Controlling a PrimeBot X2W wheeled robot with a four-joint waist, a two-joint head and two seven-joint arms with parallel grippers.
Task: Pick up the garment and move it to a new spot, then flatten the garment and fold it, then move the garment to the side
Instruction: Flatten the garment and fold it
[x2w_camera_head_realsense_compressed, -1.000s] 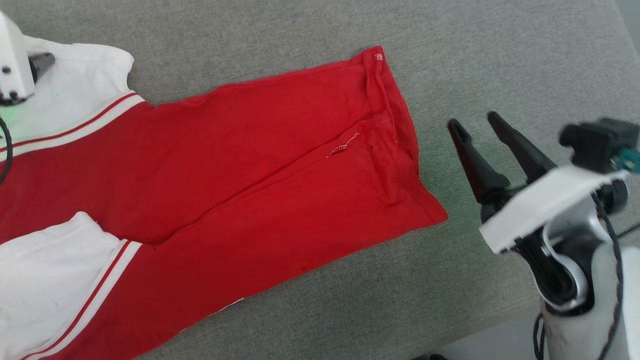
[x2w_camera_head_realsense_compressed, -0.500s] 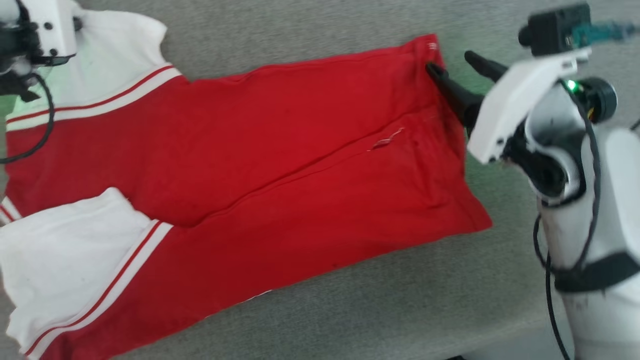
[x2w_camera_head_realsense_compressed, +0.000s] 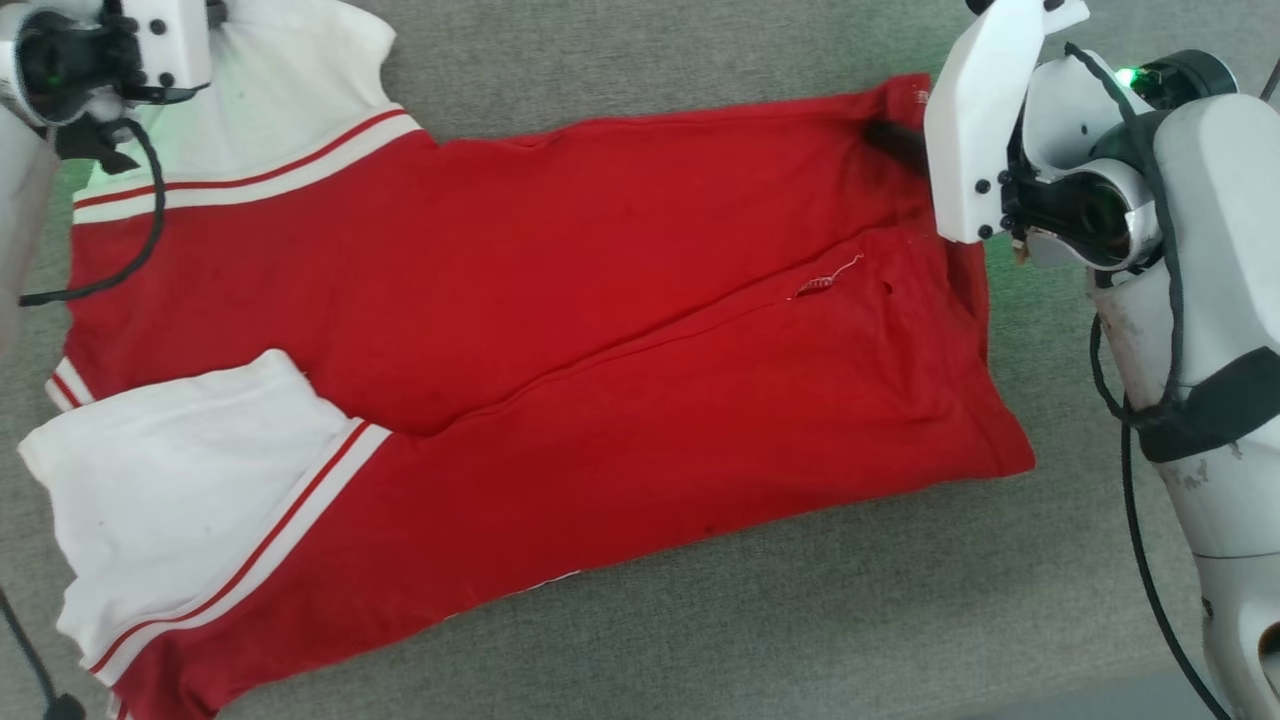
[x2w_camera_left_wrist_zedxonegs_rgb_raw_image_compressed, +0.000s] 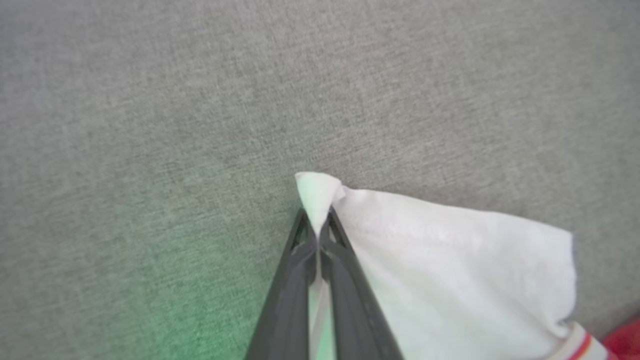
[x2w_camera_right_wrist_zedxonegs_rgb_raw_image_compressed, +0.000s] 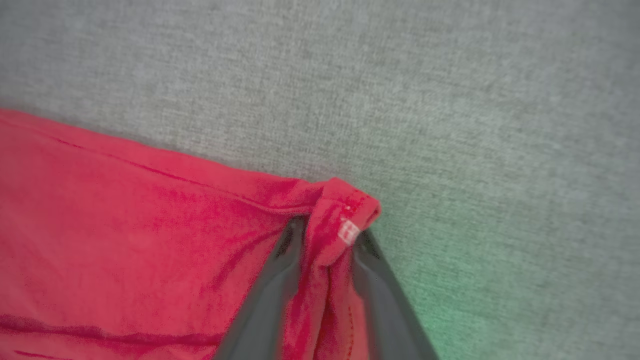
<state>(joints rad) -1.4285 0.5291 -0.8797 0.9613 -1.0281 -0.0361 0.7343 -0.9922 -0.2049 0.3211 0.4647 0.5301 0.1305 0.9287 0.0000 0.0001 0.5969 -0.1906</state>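
1. The garment (x2w_camera_head_realsense_compressed: 560, 330) lies spread out on the grey fabric surface (x2w_camera_head_realsense_compressed: 700, 620). Its red body runs from the robot's left to its right, and a long fold line crosses the middle.
2. Both white sleeves are at the left end, the near sleeve (x2w_camera_head_realsense_compressed: 190, 490) and the far sleeve (x2w_camera_head_realsense_compressed: 290, 90). Each is edged with red-and-white striped trim.
3. The left gripper (x2w_camera_left_wrist_zedxonegs_rgb_raw_image_compressed: 316, 225) is at the far left corner of the garment. Its fingers are pressed together on the tip of the far sleeve, and a small peak of white cloth pokes out past them.
4. The right gripper (x2w_camera_right_wrist_zedxonegs_rgb_raw_image_compressed: 330, 235) is at the far right corner, on the red hem. Its two fingers stand either side of the bunched hem corner, with red cloth filling the gap between them. I cannot tell from here whether they are clamping it yet.
5. A small white tag (x2w_camera_right_wrist_zedxonegs_rgb_raw_image_compressed: 348, 232) shows on that hem corner.
6. From above, one dark finger (x2w_camera_head_realsense_compressed: 893, 140) of the right gripper lies on the red cloth.
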